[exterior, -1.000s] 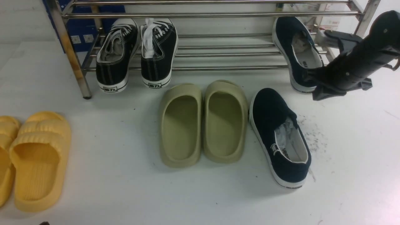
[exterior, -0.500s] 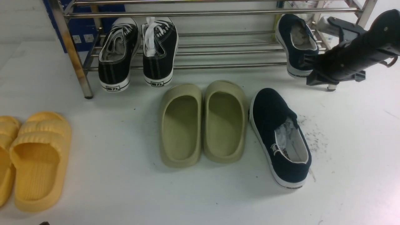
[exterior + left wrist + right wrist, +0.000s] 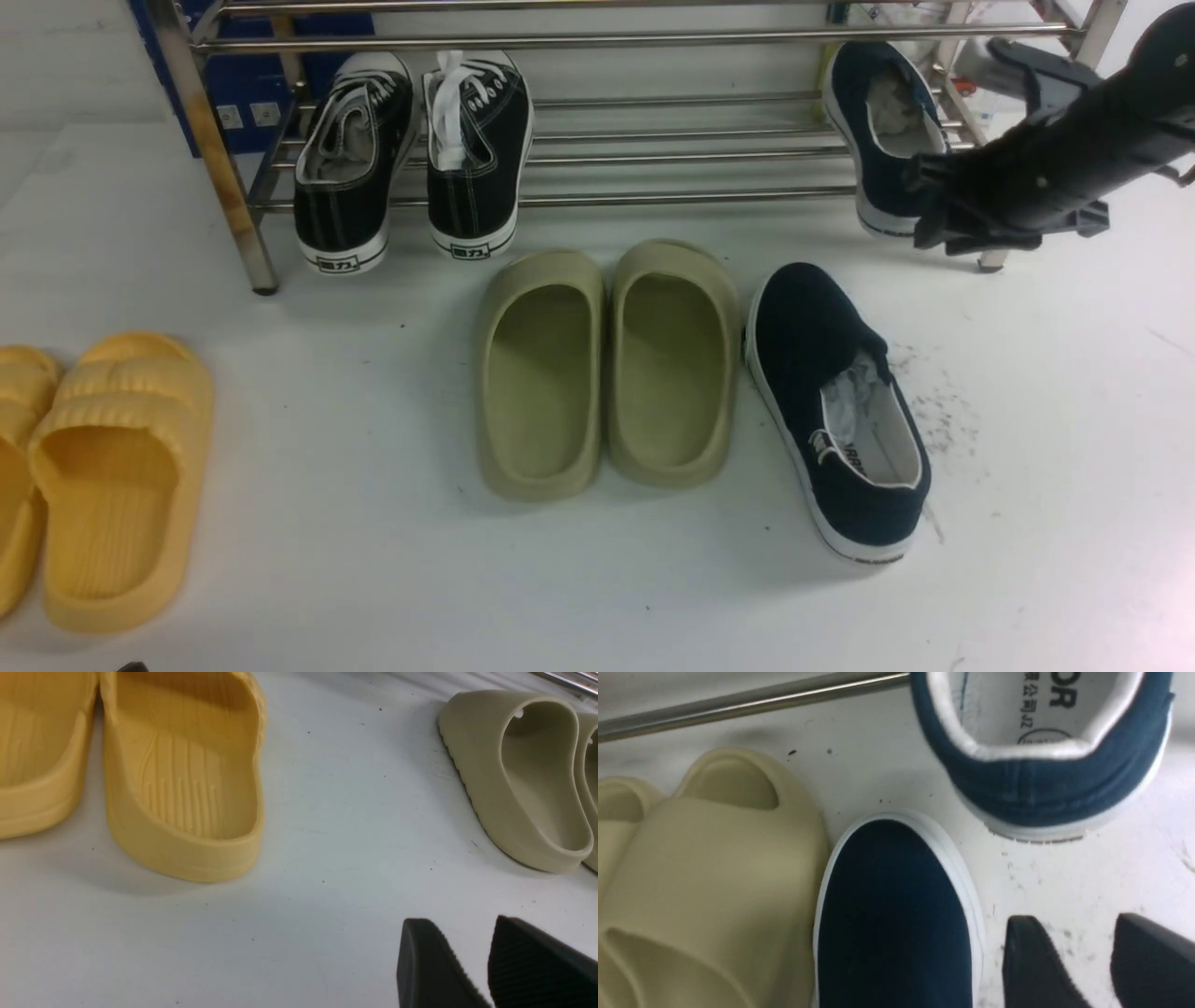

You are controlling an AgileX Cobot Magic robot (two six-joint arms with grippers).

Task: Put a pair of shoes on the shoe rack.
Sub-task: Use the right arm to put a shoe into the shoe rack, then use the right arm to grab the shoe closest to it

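The rack [image 3: 672, 198] is glossy steel tube (one leg looks tarnished). The navy shoe [image 3: 840, 411] is matt canvas on a smooth white rubber sole. The olive slippers [image 3: 540, 373] look matt foam.

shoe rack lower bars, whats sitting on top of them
Two black lace-up sneakers rest at the left end, one navy slip-on at the right end, heels toward the camera. The right arm hides part of that slip-on's heel and the shoe rack corner beyond.

Front camera faces the shoe rack [image 3: 653, 198] at twelve o'clock from above; both close, low wrist cameras share its olive slippers [image 3: 672, 373].
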